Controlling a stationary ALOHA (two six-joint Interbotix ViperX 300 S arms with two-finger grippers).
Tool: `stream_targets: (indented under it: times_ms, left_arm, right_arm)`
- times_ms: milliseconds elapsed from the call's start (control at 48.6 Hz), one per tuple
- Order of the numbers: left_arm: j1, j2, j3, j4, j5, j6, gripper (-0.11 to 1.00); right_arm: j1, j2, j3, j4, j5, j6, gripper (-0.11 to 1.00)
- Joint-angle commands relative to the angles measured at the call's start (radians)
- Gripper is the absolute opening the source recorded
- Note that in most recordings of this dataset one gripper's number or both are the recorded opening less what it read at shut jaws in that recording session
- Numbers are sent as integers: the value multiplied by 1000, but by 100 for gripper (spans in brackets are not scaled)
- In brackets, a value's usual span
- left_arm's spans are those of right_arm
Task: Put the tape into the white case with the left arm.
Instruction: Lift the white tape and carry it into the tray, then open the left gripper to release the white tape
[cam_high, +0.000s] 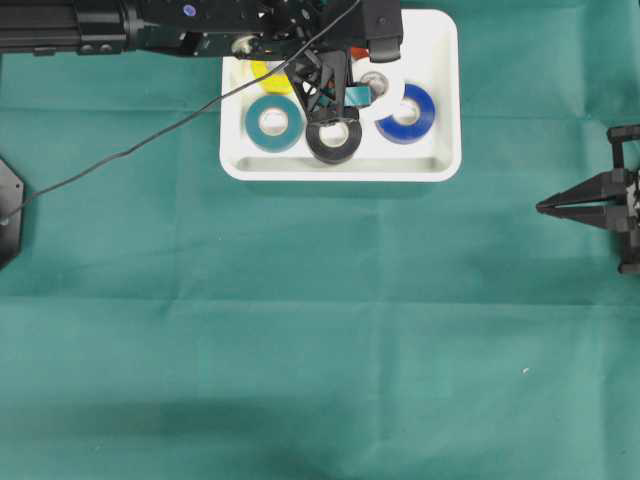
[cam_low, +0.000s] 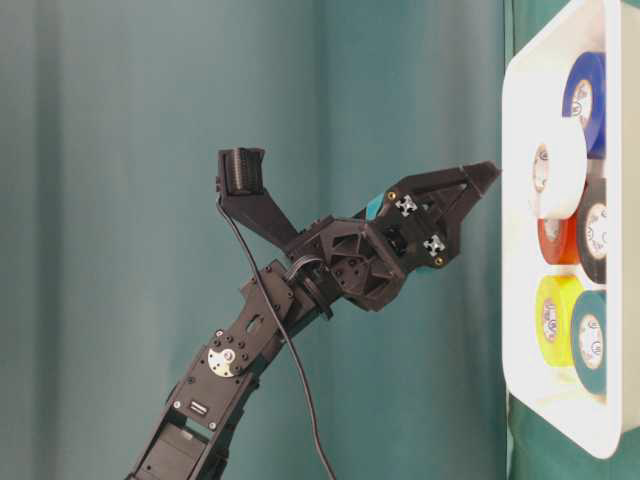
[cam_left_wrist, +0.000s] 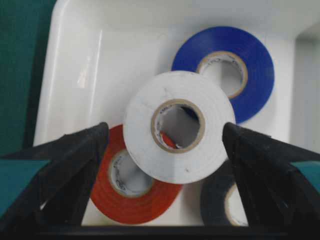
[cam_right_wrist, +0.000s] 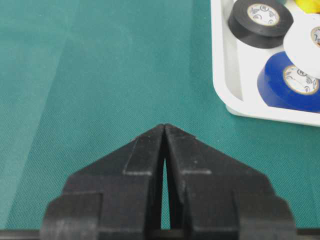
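The left gripper (cam_left_wrist: 165, 145) hangs spread above the white case (cam_high: 440, 165). In the case, the white tape (cam_left_wrist: 179, 126) leans on the red roll (cam_left_wrist: 131, 200) (untouched). Well apart from the case, the right gripper (cam_right_wrist: 165, 127) is pressed together.

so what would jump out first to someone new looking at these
The white case at the top of the green cloth, packed with coloured tape rolls. The left gripper hangs open over it, with the white roll lying on the red and blue ones.

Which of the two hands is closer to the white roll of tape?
The left. The left hand hangs open right over the white tape roll in the white case; the right hand sits shut, far off across the cloth.
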Motion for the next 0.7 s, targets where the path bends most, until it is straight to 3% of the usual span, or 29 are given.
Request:
stream_targets:
  times_ms: [0, 247, 679]
  left_arm:
    - [2, -44, -6, 0, -9, -5, 98]
    - [-14, -103, 64, -2, -9, -11, 98]
    - [-109, -276, 279, -5, -9, -15, 98]
  right_arm:
    - [0, 5, -9, 0, -12, 2, -9]
    - [0, 5, -9, -2, -12, 2, -9]
    - [0, 5, -9, -2, -12, 2, -9]
